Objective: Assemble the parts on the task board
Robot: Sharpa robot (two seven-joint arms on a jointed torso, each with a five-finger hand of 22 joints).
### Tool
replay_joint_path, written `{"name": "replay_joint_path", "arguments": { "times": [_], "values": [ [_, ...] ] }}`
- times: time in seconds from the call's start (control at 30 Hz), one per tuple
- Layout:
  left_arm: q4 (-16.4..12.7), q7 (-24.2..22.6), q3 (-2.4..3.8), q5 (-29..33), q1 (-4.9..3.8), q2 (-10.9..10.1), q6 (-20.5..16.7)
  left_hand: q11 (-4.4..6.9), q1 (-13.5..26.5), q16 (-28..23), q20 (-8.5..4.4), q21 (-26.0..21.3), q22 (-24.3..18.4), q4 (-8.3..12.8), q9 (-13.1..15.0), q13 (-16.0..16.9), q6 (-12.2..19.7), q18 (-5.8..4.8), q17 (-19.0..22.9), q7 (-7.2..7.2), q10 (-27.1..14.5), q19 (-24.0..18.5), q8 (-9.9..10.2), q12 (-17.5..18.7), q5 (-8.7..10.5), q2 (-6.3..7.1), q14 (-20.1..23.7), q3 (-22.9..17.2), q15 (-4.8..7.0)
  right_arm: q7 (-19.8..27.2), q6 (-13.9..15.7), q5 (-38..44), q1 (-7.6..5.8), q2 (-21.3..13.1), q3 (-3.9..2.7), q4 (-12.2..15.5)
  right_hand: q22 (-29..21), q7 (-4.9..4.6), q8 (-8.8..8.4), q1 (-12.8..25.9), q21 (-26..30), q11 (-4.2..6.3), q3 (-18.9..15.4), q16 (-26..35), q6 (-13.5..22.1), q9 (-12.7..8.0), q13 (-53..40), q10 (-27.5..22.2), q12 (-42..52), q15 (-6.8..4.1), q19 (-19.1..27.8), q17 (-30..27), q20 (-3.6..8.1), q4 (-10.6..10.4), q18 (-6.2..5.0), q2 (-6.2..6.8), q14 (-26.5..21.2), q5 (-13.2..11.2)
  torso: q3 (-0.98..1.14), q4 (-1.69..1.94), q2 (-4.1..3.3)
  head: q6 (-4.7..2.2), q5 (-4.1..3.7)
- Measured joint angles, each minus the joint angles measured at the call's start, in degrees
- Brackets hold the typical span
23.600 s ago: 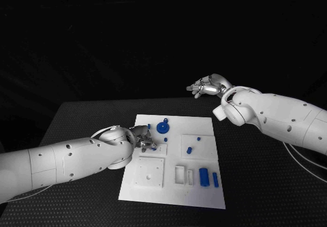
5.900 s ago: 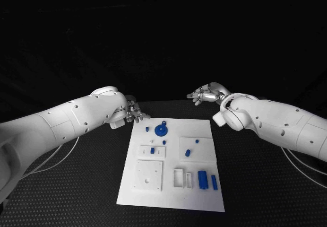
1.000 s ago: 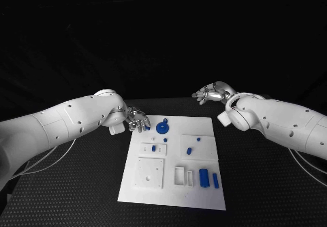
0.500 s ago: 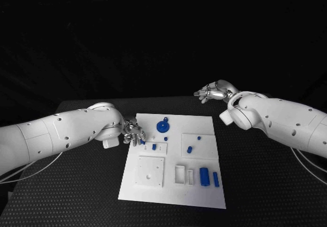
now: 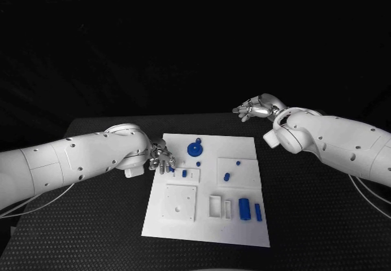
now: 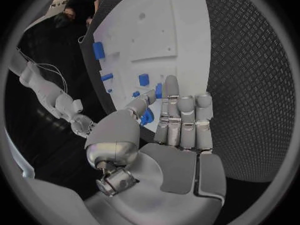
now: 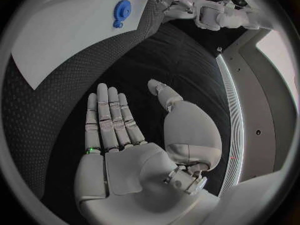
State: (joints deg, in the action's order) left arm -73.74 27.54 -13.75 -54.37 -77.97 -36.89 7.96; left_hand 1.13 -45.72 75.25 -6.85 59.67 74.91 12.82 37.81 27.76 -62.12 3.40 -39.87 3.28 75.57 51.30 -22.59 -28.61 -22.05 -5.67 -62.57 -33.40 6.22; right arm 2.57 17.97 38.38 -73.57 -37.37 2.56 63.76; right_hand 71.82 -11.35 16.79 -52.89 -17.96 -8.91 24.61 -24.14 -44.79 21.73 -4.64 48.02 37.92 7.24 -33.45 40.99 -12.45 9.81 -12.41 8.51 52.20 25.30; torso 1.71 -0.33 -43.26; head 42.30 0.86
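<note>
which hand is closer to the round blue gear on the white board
Left. The left hand is at the white task board's left edge, just beside and below the round blue gear. The right hand is held off beyond the board's far right corner, well away from it.

We see the left hand (image 5: pixel 161 161) is at the task board (image 5: pixel 244 147) edge. Its fingers (image 6: pixel 181 120) now reach over the board's left side.

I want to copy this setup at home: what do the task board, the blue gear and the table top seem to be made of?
Task board: looks like matte white plastic, possibly printed; flat, with crisp raised frames. Blue gear: likely the same kind of plastic, evenly coloured, dull, with a toothed rim. Table: seemingly a black rubbery or textured mat; the left wrist view shows a fine raised diamond pattern.
</note>
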Motion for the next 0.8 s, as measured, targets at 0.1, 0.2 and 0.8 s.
{"name": "replay_joint_path", "arguments": {
  "times": [0.1,0.2,0.8],
  "values": [
    [-0.42,0.13,-0.01,-0.68,0.03,-0.04,-0.09,0.00,0.00,0.00,0.00,0.00,0.00,-0.08,0.00,0.00,0.00,0.00,0.00,0.00,0.01,0.00,0.00,0.00,0.00,0.00,-0.09,-0.08,-0.08,0.00,0.00,-0.01,0.00,0.05,0.00,-0.02,0.06,0.00,0.00,0.00,0.00,0.00,0.00,0.00,0.00,0.00,0.03,0.00,0.00,0.00,0.00,0.02,0.00,0.00,0.00,0.00,0.00,0.00,0.04,-0.05,-0.02,0.04,-0.10],
    [-0.82,0.23,-0.01,-1.68,0.08,-0.01,-0.24,0.01,-0.01,0.00,0.00,0.00,0.00,-0.15,0.00,-0.01,0.00,0.00,0.00,0.00,0.02,0.00,0.01,0.00,-0.15,0.00,-0.10,-0.17,-0.08,0.00,0.00,-0.02,0.01,0.07,0.00,-0.05,0.06,0.00,0.00,0.00,0.00,0.00,0.00,0.00,0.00,0.00,0.04,0.00,0.00,0.00,0.00,0.05,0.00,0.00,0.00,0.00,0.00,0.00,0.07,-0.09,-0.02,0.05,-0.12],
    [-2.86,0.55,-0.02,-5.57,1.10,-0.65,-2.68,0.14,0.04,1.15,-0.72,2.51,-0.01,-0.08,0.70,-0.83,-1.45,-0.54,0.47,-0.43,2.39,2.56,0.65,2.45,-0.30,0.11,-2.28,-0.26,0.04,0.03,-0.13,-0.07,0.15,-0.01,0.01,-0.07,0.12,0.00,0.00,0.00,0.00,0.00,0.00,0.00,0.00,0.01,0.09,0.00,0.00,0.00,0.00,0.04,0.00,0.00,0.01,0.00,0.00,0.00,0.10,-0.04,0.03,0.55,-0.08]
  ]
}}
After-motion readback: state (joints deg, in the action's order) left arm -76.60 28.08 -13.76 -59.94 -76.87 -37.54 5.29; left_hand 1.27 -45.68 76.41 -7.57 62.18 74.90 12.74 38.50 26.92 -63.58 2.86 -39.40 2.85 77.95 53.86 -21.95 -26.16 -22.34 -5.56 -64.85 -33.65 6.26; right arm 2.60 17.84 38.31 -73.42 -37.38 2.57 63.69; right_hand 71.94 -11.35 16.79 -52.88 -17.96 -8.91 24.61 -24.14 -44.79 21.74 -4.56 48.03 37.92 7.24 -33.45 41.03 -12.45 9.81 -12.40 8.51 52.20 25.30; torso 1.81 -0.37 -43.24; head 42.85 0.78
